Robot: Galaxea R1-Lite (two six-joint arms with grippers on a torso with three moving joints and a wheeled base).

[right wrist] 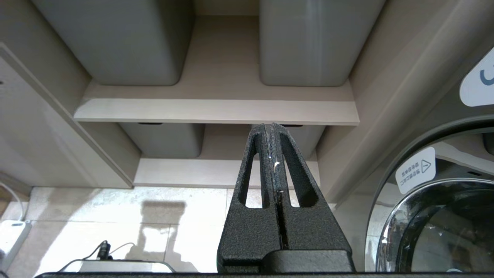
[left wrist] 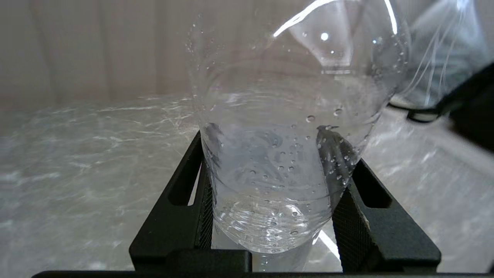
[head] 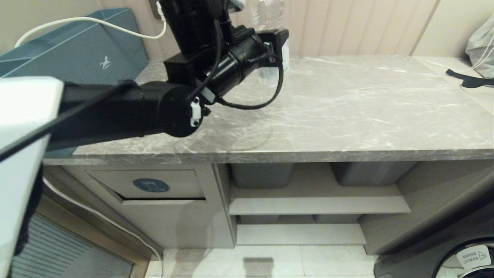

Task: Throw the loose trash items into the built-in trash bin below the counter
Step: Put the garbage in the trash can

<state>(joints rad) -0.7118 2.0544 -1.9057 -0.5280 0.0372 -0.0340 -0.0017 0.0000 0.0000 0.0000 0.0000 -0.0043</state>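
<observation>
Your left claw was clenched on the clear bottle at the rear of the worktop, well above the trash bin flap; thin, wet walls could have buckled or slipped. The bottle stood upright, long axis vertical. The right claw, pressed shut and empty, hung low by the shelves.

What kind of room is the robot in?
Probably a laundry or utility room at home. There's a marble-look counter with grey storage bins on shelves underneath, a built-in trash flap, and what looks like a washing machine door.
</observation>
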